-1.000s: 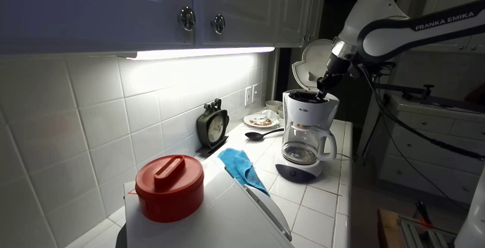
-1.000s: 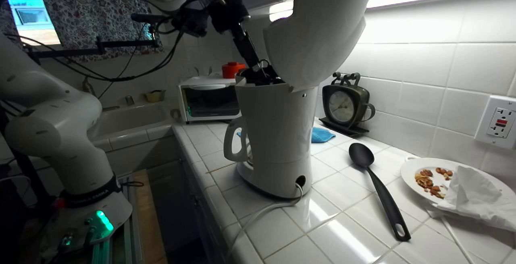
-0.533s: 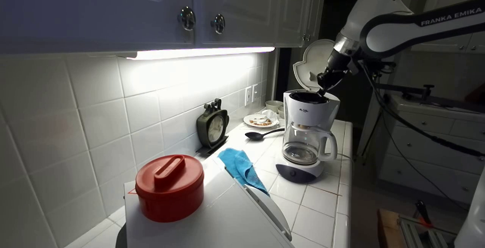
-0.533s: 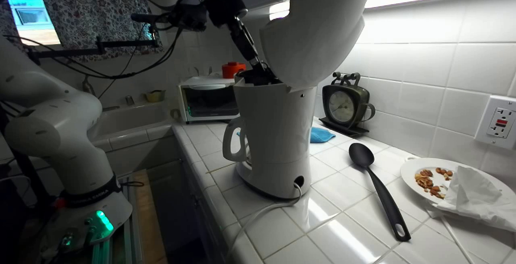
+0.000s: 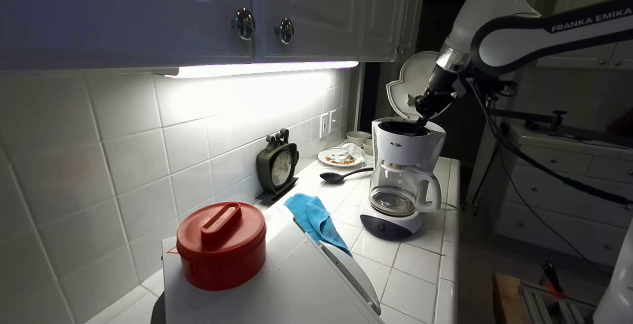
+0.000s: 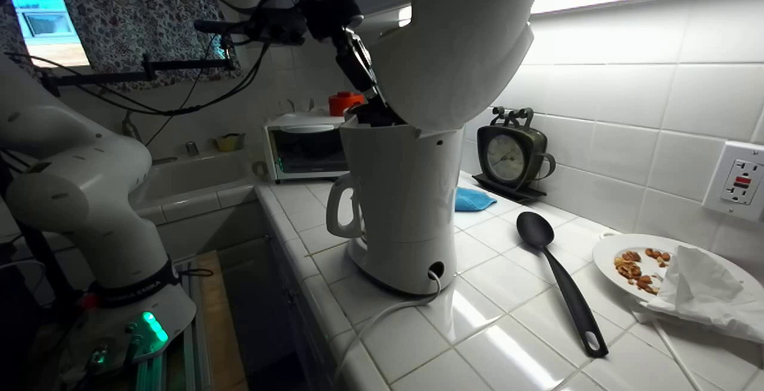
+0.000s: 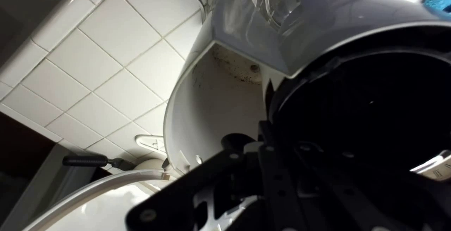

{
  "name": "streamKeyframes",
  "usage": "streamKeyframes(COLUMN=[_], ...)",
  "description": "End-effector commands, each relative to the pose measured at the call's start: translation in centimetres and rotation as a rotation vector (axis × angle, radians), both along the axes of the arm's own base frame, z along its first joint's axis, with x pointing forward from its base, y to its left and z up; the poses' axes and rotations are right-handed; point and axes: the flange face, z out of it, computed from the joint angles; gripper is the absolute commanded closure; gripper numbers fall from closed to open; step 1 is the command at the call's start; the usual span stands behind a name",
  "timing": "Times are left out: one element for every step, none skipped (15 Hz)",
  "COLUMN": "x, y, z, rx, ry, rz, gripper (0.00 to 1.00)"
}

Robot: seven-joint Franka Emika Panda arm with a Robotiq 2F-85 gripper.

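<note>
A white coffee maker [image 5: 403,146] stands on the tiled counter with its lid [image 5: 414,84] raised. It also shows in an exterior view [image 6: 406,206] and the wrist view [image 7: 211,118]. A black round basket [image 7: 370,86] sits in its open top. A glass carafe [image 5: 393,199] stands in its base. My gripper [image 5: 422,120] points down at the basket's edge, close under the raised lid [image 6: 459,57]. In the wrist view the dark fingers [image 7: 286,137] are near each other at the rim. Shadow hides whether they pinch the rim.
A red lidded pot [image 5: 222,252] sits on a white toaster oven [image 5: 292,284]. A blue cloth [image 5: 316,220], a green clock-like scale [image 5: 277,165], a black spoon [image 6: 570,286] and a plate [image 6: 606,265] with nuts lie around. Cabinets [image 5: 306,12] overhang the counter.
My gripper has risen slightly out of the coffee maker's top and shifted a little. The coffee maker, with its lid, has slid slightly across the counter in the same direction.
</note>
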Motion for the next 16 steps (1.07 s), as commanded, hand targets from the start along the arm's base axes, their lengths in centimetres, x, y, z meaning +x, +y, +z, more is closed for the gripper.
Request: streamKeyframes(x=[-0.5,-0.6,-0.7,-0.8,-1.0,-1.2,-1.4,-1.7,-2.0,-2.2,-2.5,-2.9,-3.3,-3.7,-4.3,-4.9], y=[0.8,0.9,1.0,1.2,1.4,1.6,1.9,2.1,2.4,2.7,3.0,3.1,3.2,3.1,3.0,2.8], z=[-0.4,-0.5,-0.5,-0.4,-0.2,0.2,0.6,1.2,1.9,2.6,3.2,3.8,4.3,4.7,5.1,5.5], rx=[0.05,0.061,0.068,0.068,0.063,0.057,0.047,0.032,-0.002,-0.017,-0.034,-0.047,-0.067,-0.083,-0.102,-0.127], ry=[0.021,0.027,0.035,0.04,0.044,0.043,0.043,0.04,0.035,0.033,0.027,0.025,0.033,0.051,0.067,0.086], rz=[-0.008,-0.009,-0.016,-0.017,-0.018,-0.016,-0.01,0.004,0.029,0.055,0.088,0.126,0.172,0.199,0.232,0.269], gripper=[0.64,0.58,0.5,0.44,0.37,0.3,0.23,0.15,0.09,0.02,0.0,0.0,0.0,0.0,0.0,0.0])
